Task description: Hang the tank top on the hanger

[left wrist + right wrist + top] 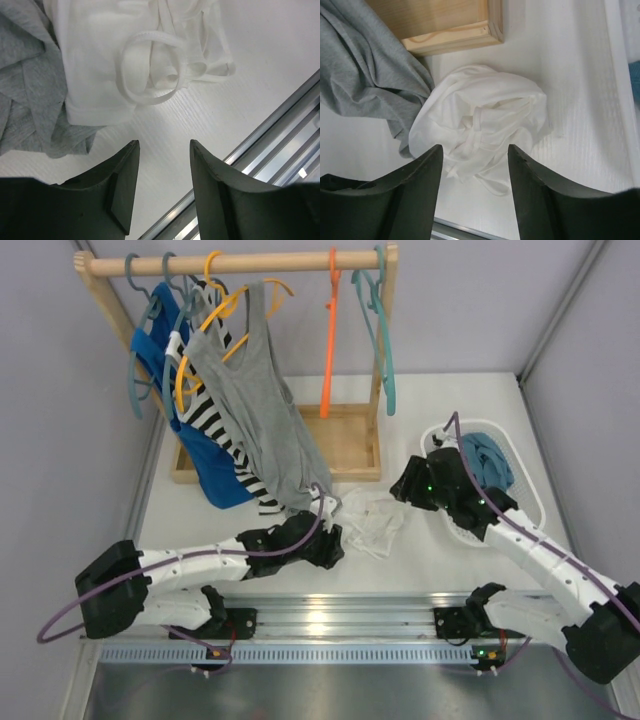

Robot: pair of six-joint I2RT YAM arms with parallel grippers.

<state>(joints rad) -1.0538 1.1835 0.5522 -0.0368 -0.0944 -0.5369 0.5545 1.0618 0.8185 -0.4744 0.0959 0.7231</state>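
Spread and empty, left gripper [163, 146] and right gripper [474, 150] are hovering at the crumpled tank top [372, 522]; a strap [131, 86] needs pinching before the hanger [329, 350].

We see a white table [440, 405]. On it lie a crumpled white top [372, 522], a wooden rack [350, 445], a basket [528, 483].

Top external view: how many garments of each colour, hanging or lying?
Bright blue hanging garment: 1
Black-and-white striped hanging garment: 1
Large grey hanging tank top: 1
Crumpled white thin tank top: 1
Teal-blue bunched garment: 1
Total: 5
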